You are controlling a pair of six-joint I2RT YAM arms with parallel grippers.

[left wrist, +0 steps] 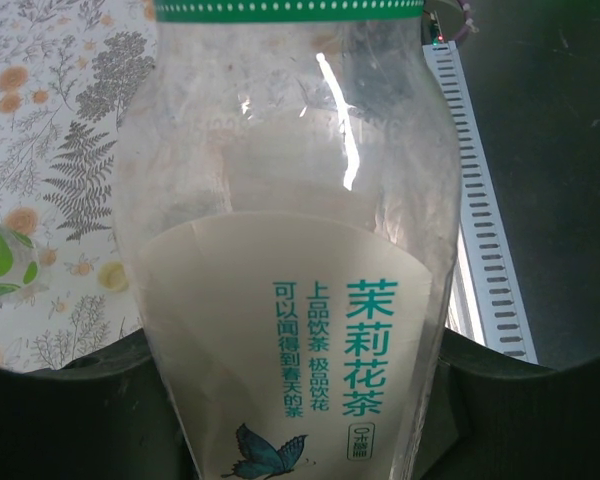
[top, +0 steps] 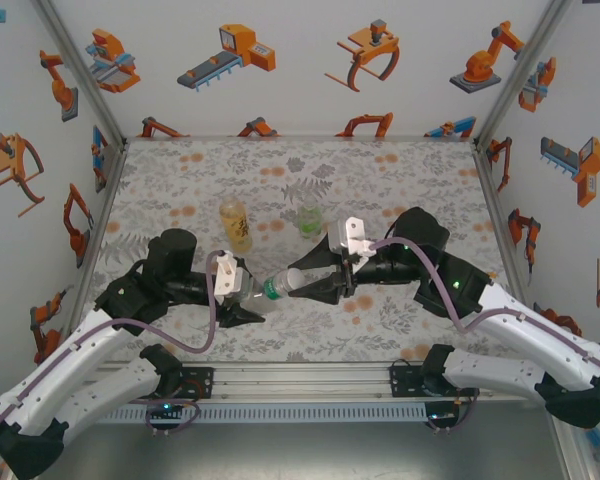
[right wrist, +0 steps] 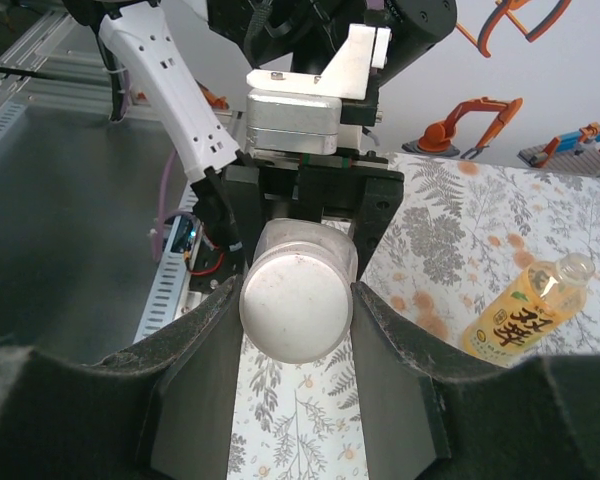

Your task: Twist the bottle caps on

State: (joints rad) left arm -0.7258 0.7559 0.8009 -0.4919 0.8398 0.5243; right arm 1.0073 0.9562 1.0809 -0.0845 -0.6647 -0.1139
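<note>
Green-labelled and clear, the bottle [top: 278,287] is held tilted, cap end up, clamped in the left gripper [top: 250,300]; its white cap [right wrist: 296,305] is pinched tightly by the right gripper [top: 308,283].

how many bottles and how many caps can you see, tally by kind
bottles: 3 (amber bottle, green bottle, clear bottle)
caps: at least 2 (white cap, amber bottle's cap)
total: at least 5

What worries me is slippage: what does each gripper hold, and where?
Left gripper clamps the bottle at its labelled body; right gripper pinches the cap by its sides.
</note>
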